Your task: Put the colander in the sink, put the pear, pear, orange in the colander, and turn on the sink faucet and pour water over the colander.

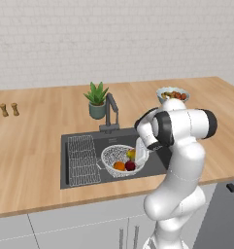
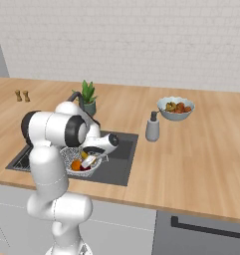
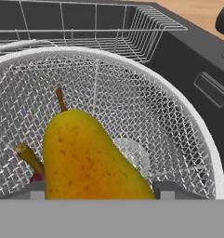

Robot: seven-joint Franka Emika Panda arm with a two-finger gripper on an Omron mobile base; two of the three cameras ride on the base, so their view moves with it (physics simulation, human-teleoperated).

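Note:
The white wire-mesh colander (image 1: 108, 152) (image 3: 178, 100) sits in the dark sink (image 1: 155, 164), right of a wire rack. The orange (image 1: 119, 166) (image 2: 76, 165) and the dark red pear (image 1: 130, 166) lie in it. My gripper (image 3: 100, 189) (image 1: 138, 155) reaches down into the colander from the right. It is shut on the yellow pear (image 3: 90, 158) (image 1: 131, 154), which lies on its side between the two fingertips, low over the mesh. A brown stem and a bit of red (image 3: 35, 175) show to the pear's left. The dark angular faucet (image 1: 111, 112) stands behind the basin with no stream showing.
A flat wire rack (image 1: 82, 159) fills the sink's left half. A potted plant (image 1: 97, 99) stands beside the faucet. A pale bowl of mixed fruit (image 1: 173, 94) and a grey bottle (image 2: 152, 127) are on the counter to the right. Two small shakers (image 1: 9, 110) stand far left.

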